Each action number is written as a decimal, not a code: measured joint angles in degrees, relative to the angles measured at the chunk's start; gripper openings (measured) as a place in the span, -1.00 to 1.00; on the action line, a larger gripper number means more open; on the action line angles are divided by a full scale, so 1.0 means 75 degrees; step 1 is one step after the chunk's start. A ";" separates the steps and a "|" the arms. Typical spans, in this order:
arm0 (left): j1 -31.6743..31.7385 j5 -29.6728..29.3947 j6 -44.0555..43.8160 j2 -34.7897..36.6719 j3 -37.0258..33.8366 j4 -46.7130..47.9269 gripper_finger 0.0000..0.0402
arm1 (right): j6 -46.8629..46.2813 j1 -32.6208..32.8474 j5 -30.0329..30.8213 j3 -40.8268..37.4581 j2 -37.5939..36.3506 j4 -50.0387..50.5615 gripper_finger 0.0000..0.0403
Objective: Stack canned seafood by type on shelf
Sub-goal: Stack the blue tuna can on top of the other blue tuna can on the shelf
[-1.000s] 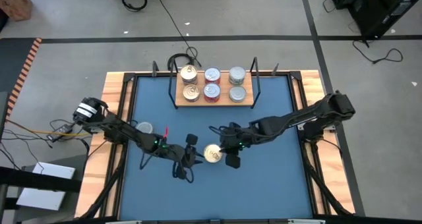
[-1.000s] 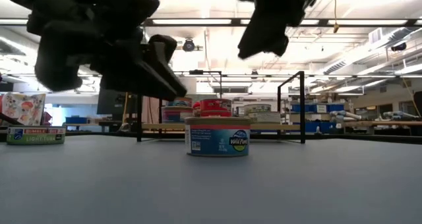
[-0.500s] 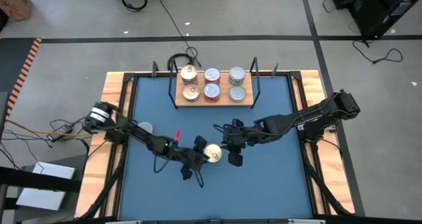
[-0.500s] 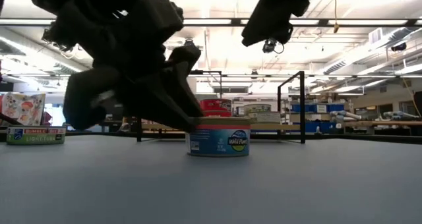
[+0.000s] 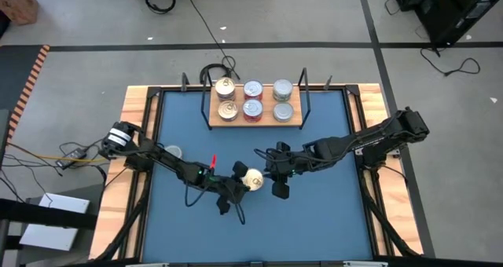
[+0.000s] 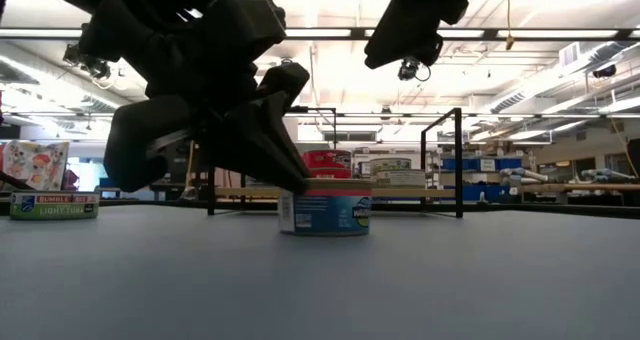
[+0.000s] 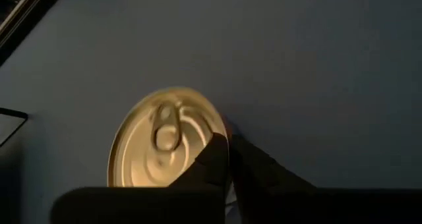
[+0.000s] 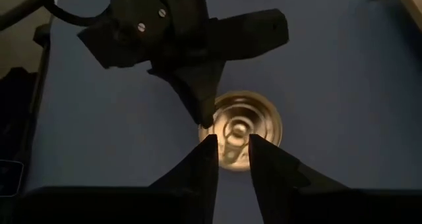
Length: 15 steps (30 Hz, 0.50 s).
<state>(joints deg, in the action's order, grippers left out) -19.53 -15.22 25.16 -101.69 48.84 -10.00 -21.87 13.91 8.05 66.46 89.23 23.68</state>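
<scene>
Mid-tabletop, my left hand [image 5: 238, 181], pressed together, touches the gold-lidded round tin [image 5: 252, 180]; I have its rim pinched between my fingertips.

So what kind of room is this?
Probably a robot lab or workshop. Two dark robot arms work at a blue table, cables trail over the grey floor, and the low view shows long ceiling lights and stocked shelving behind.

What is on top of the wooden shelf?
The shelf holds six tins in two rows: gold-lidded, red-sided and plain silver pairs. Whether more tins sit under them cannot be seen from above.
</scene>
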 joint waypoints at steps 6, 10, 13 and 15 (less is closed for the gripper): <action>0.0047 0.0302 -0.0420 0.0486 -0.0060 0.0516 -0.98 | 0.0003 0.0003 -0.0012 0.0000 0.0003 0.0026 -0.53; 0.0230 0.1249 -0.1331 0.1103 -0.0055 0.0739 -0.99 | 0.0022 0.0035 -0.0020 0.0000 0.0003 0.0032 -0.53; 0.0402 0.1848 -0.2093 0.1387 -0.0058 0.0930 -0.99 | 0.0128 0.0100 -0.0023 0.0000 0.0003 0.0032 -0.52; 0.0498 0.2114 -0.2584 0.1508 -0.0070 0.1018 -0.99 | 0.0231 0.0158 -0.0022 0.0000 0.0003 0.0029 -0.53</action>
<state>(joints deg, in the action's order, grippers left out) -15.79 0.64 5.78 -90.38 48.32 -2.37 -20.13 15.10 7.89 66.46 89.25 23.90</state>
